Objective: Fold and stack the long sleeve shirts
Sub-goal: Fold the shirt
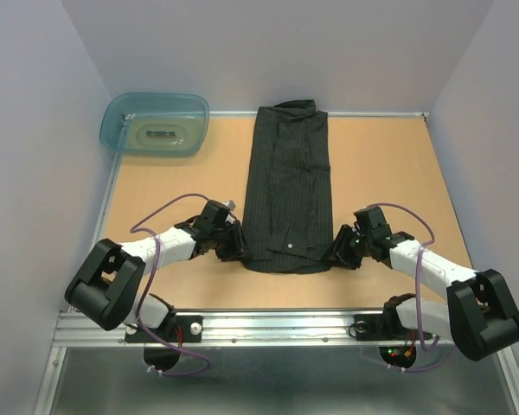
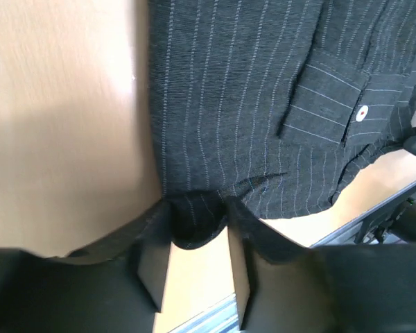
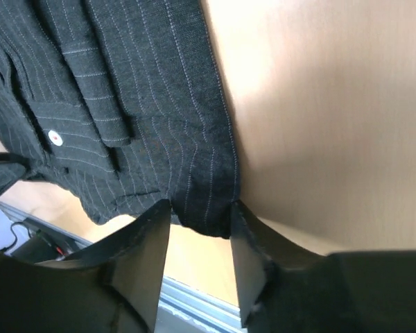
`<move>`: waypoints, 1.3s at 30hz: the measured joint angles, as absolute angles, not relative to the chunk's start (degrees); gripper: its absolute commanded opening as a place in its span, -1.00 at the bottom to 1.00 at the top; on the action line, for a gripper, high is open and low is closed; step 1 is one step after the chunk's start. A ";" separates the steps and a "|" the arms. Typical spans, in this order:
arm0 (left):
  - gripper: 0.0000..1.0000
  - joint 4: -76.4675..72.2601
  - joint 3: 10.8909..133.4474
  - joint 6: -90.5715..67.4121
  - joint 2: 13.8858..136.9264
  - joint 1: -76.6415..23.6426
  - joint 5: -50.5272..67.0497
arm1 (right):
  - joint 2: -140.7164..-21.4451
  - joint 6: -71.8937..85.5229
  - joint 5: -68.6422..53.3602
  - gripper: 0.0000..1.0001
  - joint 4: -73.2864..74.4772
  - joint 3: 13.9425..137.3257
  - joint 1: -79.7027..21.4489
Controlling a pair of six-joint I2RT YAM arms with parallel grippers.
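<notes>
Shirt (image 1: 287, 186) lies as a long narrow strip down the middle of the counter (image 1: 156, 190), collar at the far edge, hem toward the near edge, sleeves already folded in. Judging the step: pick up the hem end and fold it toward the collar.

Left gripper (image 2: 196, 236) sits at the near-left hem corner. Its jaws are apart, with the cloth corner poking in between the tips, not pinched yet. Right gripper (image 3: 200, 222) is at the near-right corner in the same state, with the cloth filling the space between the tips.

To do it well, I'd push both in a bit deeper before closing, so the bite takes every layer and not just the hem edge. The cuff (image 2: 326, 104) with its pale button (image 2: 361, 113) lies on top close by, so I'd keep it flat. Then close both together, lift evenly and carry straight toward the far edge so the strip doesn't skew.

Teal tub (image 1: 112, 117) sits at the far-left corner, well apart from the shirt. No cloth is in it. There's a small dark shape on its pale bottom, and I can't tell what it is.
</notes>
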State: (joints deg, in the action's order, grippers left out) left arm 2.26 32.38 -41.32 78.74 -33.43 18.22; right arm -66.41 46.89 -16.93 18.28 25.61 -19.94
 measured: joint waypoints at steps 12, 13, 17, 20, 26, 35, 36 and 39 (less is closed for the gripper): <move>-1.00 4.78 32.84 -39.81 79.55 -33.32 18.98 | -65.80 43.16 -17.41 -0.99 19.00 25.56 -19.97; -1.00 6.17 33.01 -39.48 78.89 -33.32 19.09 | -65.63 42.85 -17.80 -0.99 19.55 25.74 -19.94; -1.00 10.66 33.04 -38.76 74.39 -33.32 19.77 | -64.10 40.14 -20.99 -0.99 24.01 26.44 -19.94; -1.00 13.69 32.73 -38.15 70.17 -33.34 21.19 | -61.25 38.87 -23.20 -0.99 28.12 26.44 -19.97; -1.00 19.49 28.56 -38.37 61.12 -33.43 23.70 | -54.17 37.47 -26.00 -0.99 36.64 26.70 -19.97; -1.00 23.44 33.52 -40.05 61.21 -33.58 24.56 | -58.13 36.69 -24.62 -0.99 42.70 36.95 -19.97; -1.00 23.44 34.94 -39.99 62.22 -33.32 24.60 | -59.55 36.18 -23.83 -0.99 42.96 39.31 -19.97; -1.00 23.46 40.14 -39.62 66.24 -31.57 24.58 | -63.86 35.07 -22.17 -0.99 43.05 44.99 -19.97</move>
State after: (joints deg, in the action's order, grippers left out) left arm 23.46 40.14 -39.62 66.24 -31.57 24.58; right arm -63.86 35.07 -22.17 43.05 44.99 -19.97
